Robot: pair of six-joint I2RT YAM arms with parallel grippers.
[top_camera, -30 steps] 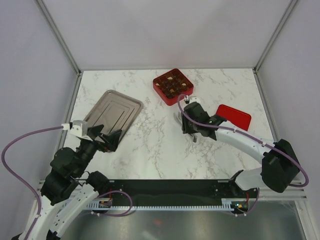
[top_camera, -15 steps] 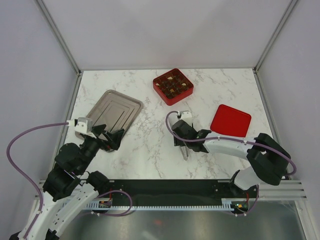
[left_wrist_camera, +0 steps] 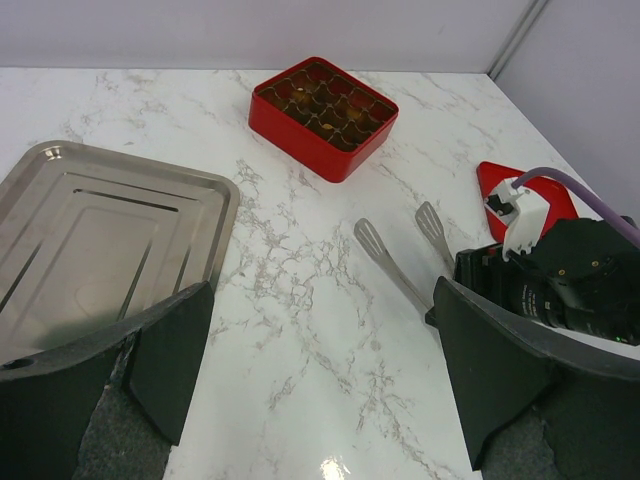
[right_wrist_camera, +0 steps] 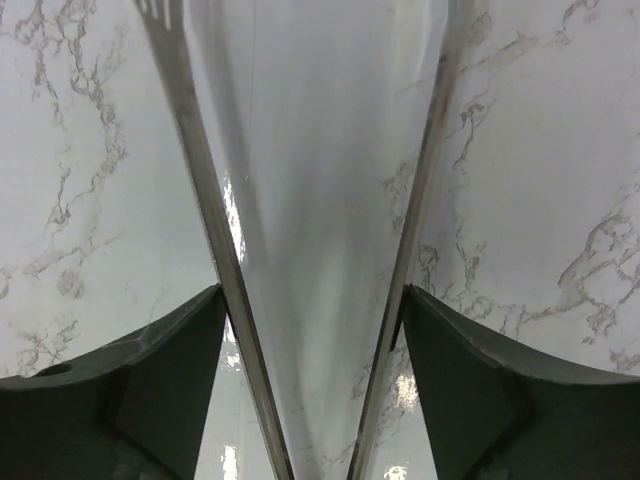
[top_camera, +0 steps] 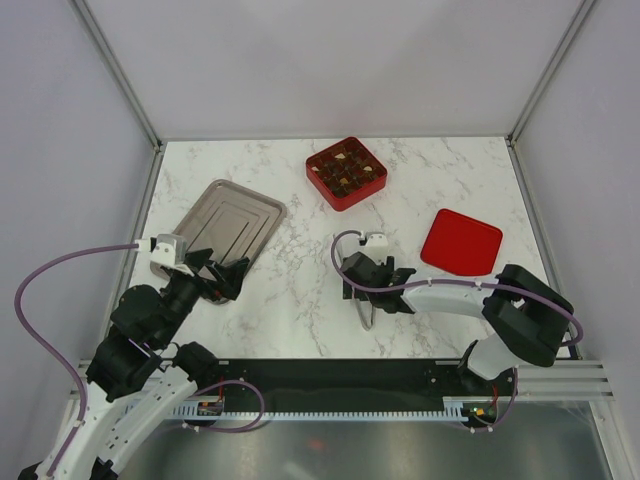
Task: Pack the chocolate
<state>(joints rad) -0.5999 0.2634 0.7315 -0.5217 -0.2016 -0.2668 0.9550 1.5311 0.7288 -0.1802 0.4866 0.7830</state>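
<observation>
The chocolate point(top_camera: 346, 172) is small dark pieces with a few pale ones, filling the gridded red box point(top_camera: 335, 200) at the back of the table; it also shows in the left wrist view as chocolate point(left_wrist_camera: 325, 105). My right gripper point(top_camera: 368, 280) is low over the marble in the middle. Its fingers point(right_wrist_camera: 170, 350) press the outsides of both arms of the steel tongs point(right_wrist_camera: 200, 170), which are spread wide. The tongs point(left_wrist_camera: 385, 260) lie on or just above the table, tips toward the box. My left gripper point(left_wrist_camera: 320, 300) stands open and holds nothing, beside the tray.
A steel tray point(top_camera: 228, 218) with nothing in it lies at the left. The red lid point(top_camera: 460, 242) lies flat at the right, behind the right arm. Frame posts and grey walls close in the table.
The right arm has carried the tongs from near the box down toward the near middle of the table. Its fingers have widened and the tongs have spread with them. The left arm has barely moved.
</observation>
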